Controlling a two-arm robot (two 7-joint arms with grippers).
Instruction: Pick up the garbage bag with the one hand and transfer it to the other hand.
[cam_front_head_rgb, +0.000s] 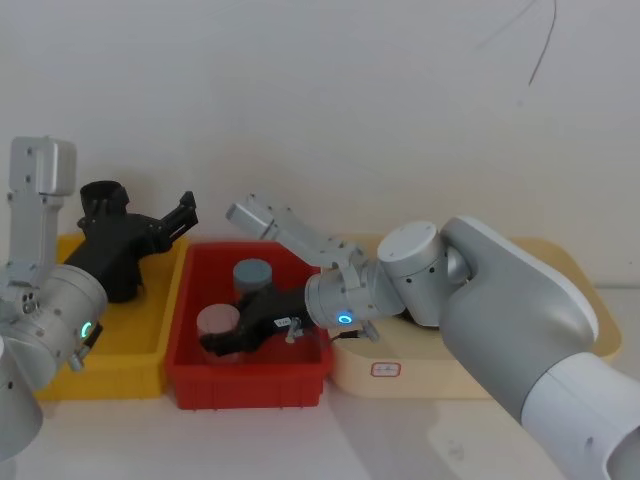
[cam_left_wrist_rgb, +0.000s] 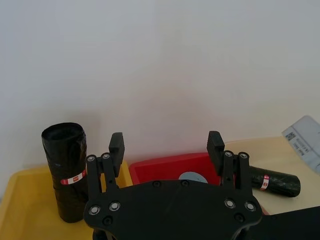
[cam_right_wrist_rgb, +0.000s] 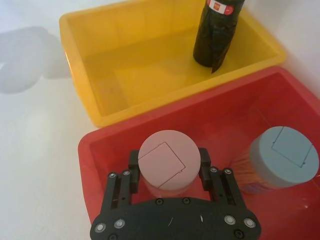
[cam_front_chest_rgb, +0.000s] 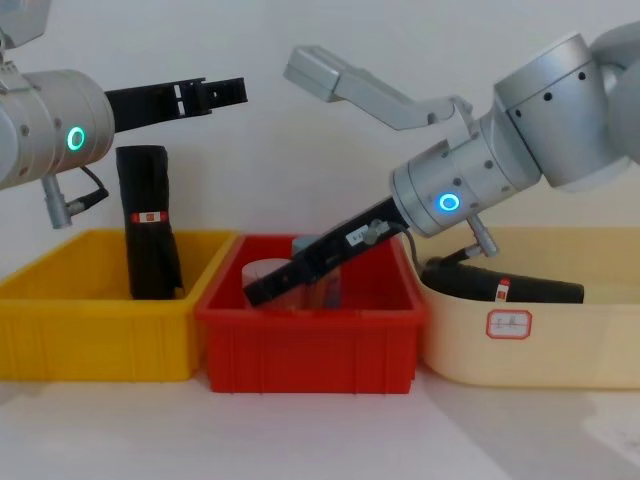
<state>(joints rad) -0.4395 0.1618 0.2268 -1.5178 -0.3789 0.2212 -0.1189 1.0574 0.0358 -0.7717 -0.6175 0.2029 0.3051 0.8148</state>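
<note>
Right gripper, fingers apart astride a pink-lidded jar in the red bin, may grab that jar instead of the garbage bag (lying in the cream tray); left gripper hangs spread above the yellow bin

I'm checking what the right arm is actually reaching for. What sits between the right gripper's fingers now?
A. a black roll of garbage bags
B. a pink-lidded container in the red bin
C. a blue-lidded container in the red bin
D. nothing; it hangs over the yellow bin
B: in the right wrist view the right gripper straddles the pink-lidded container inside the red bin, fingers at either side.
</note>
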